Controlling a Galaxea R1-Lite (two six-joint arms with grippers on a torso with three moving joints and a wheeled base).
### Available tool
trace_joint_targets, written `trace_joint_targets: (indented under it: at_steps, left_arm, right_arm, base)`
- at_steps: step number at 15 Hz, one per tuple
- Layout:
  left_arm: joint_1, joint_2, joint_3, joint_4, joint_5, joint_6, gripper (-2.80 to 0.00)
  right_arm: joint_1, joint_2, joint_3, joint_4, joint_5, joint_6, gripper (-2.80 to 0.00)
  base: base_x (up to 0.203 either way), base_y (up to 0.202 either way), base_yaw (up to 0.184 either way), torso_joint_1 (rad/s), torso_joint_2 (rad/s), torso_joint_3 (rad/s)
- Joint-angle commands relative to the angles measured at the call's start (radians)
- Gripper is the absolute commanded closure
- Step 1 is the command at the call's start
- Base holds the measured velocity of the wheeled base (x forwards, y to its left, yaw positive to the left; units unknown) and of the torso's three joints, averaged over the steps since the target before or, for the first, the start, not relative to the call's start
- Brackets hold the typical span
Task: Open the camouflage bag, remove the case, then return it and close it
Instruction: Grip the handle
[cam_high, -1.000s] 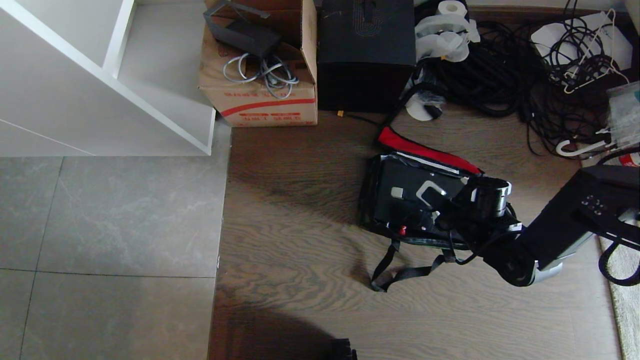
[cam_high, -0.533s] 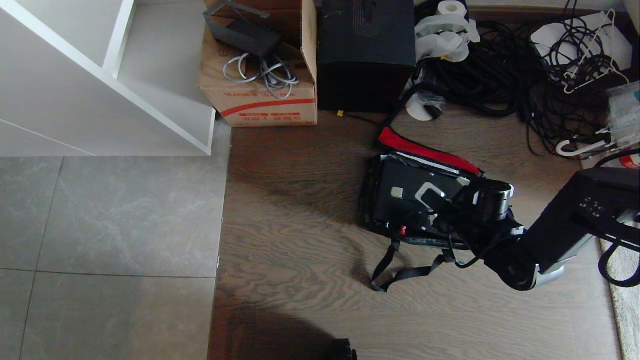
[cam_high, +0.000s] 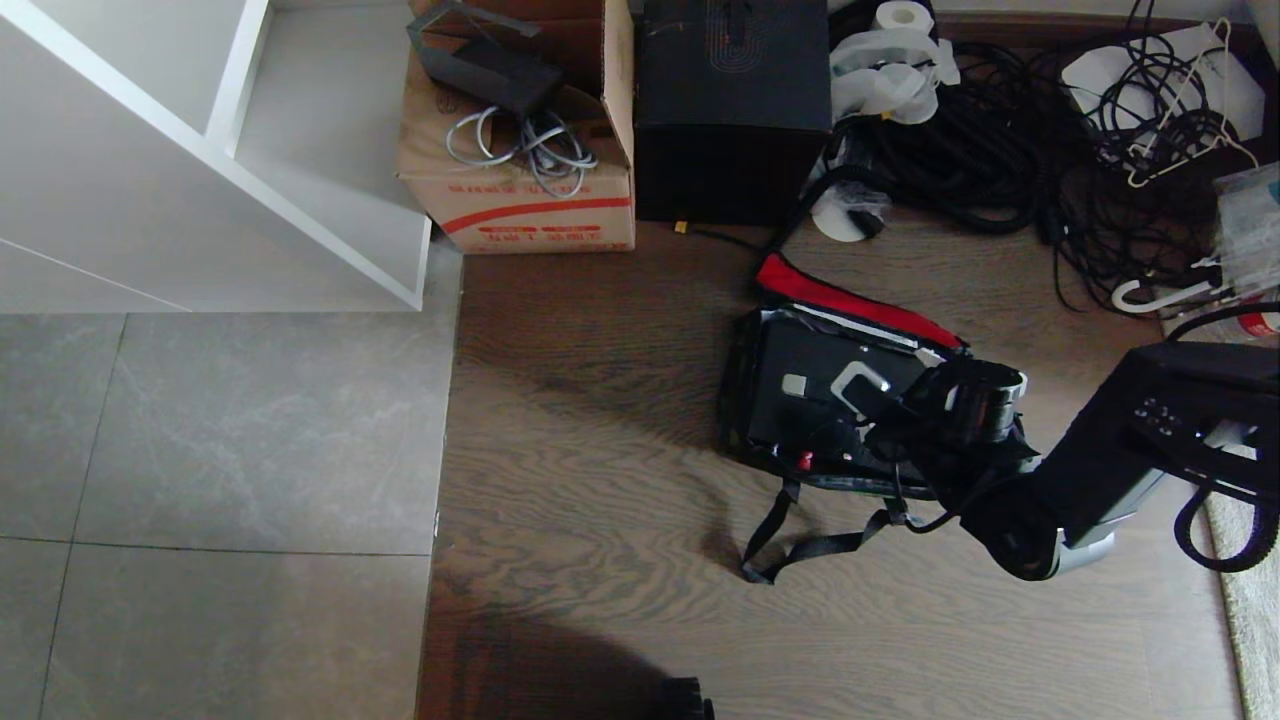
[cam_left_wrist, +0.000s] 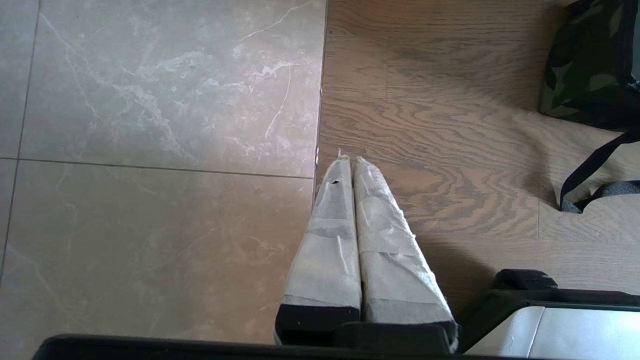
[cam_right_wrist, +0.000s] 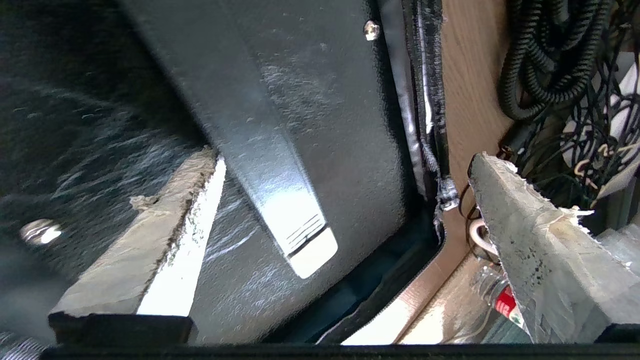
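Observation:
The camouflage bag (cam_high: 733, 395) lies open on the wood floor, its red-lined lid (cam_high: 850, 300) folded back. The flat black case (cam_high: 800, 360) rests inside it, with the silver-ended handle (cam_high: 858, 380) and the red knob (cam_high: 803, 461) showing. My right gripper (cam_high: 855, 420) hovers low over the case, open. In the right wrist view the handle bar (cam_right_wrist: 270, 170) runs between the spread fingertips of the right gripper (cam_right_wrist: 345, 157), which touch nothing. My left gripper (cam_left_wrist: 348, 161) hangs shut and empty above the floor, off to the side of the bag (cam_left_wrist: 585, 60).
A cardboard box (cam_high: 520, 150) and a large black cube box (cam_high: 735, 110) stand behind the bag. Tangled cables (cam_high: 1000, 130) fill the far right. The bag's black straps (cam_high: 800, 540) trail on the floor in front. A white shelf unit (cam_high: 200, 150) stands at the left.
The right arm has edged slightly left and its wrist has tipped a little over the case. Bag, case and left arm have not moved.

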Motion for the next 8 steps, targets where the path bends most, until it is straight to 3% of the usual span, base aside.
trace_joint_targets:
  at_steps: [1,8]
  left_arm:
    - [0.000,0.002,0.000,0.000,0.000,0.000,0.00]
    - [0.000,0.002,-0.001,0.000,0.000,0.000,0.00]
  right_arm:
    - [-0.013,0.028,-0.037,-0.005,-0.004,-0.006,-2.80]
    - [-0.043,0.048,-0.190,0.006,-0.018,0.003,-2.80]
  base:
    - [0.000,0.000,0.000,0.000,0.00,0.000]
    - [0.000,0.000,0.000,0.000,0.00,0.000]
